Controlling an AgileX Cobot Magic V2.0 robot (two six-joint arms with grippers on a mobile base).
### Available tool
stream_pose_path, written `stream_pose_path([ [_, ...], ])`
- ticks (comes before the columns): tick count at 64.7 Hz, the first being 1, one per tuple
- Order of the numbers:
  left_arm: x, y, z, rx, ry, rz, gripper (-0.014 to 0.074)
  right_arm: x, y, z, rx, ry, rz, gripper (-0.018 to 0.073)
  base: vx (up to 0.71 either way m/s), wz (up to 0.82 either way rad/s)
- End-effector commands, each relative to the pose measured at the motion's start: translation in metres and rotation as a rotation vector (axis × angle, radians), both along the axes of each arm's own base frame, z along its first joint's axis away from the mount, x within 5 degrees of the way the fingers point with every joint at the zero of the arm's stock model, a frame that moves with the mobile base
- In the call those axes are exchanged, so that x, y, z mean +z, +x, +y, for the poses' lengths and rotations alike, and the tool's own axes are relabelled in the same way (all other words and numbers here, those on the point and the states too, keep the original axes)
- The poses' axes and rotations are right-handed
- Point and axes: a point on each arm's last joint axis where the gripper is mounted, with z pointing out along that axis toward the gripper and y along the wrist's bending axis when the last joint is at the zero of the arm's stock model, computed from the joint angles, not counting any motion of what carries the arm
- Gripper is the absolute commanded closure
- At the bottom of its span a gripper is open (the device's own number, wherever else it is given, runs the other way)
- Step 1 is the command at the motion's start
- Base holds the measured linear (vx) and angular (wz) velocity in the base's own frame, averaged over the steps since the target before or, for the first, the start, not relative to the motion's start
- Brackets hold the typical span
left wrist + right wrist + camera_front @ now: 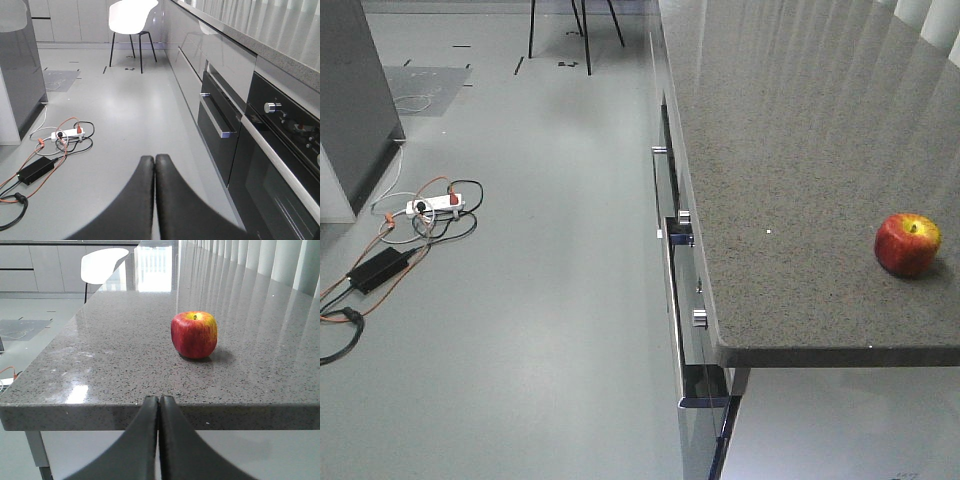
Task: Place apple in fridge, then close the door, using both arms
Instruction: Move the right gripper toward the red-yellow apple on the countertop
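The apple (908, 244), red with a yellow patch by its stem, sits upright on the speckled grey countertop (790, 150) near its front right corner. In the right wrist view the apple (194, 334) lies beyond and slightly right of my right gripper (159, 398). That gripper is shut on nothing, level with the counter's front edge. My left gripper (154, 158) is shut and empty, high over the grey floor. A tall dark grey unit (15, 75) stands at the far left. I cannot tell if it is the fridge, and no door shows as open.
Dark ovens and drawers with metal handles (285, 165) line the counter's side on the right. A white power strip (435, 205), orange and black cables and a black adapter (380, 268) lie on the floor at left. A white chair (132, 10) stands at the back.
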Motion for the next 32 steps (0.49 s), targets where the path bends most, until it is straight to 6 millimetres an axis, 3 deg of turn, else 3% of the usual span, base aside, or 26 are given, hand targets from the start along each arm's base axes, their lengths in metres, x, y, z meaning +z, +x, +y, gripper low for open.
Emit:
stream_pose_path([
  [1, 0.000, 0.001, -0.001, -0.008, -0.008, -0.063, 0.0602, 0.006, 0.000, 0.001, 0.009, -0.012, -0.091, 0.0564, 0.00, 0.00],
  [21, 0.000, 0.001, -0.001, -0.008, -0.008, -0.063, 0.0602, 0.010, 0.000, 0.001, 0.009, 0.058, -0.115, 0.0564, 0.00, 0.00],
  [32, 0.000, 0.001, -0.001, -0.008, -0.008, -0.063, 0.0602, 0.044, -0.004, 0.001, 0.012, 0.047, -0.212, 0.0564, 0.00, 0.00],
])
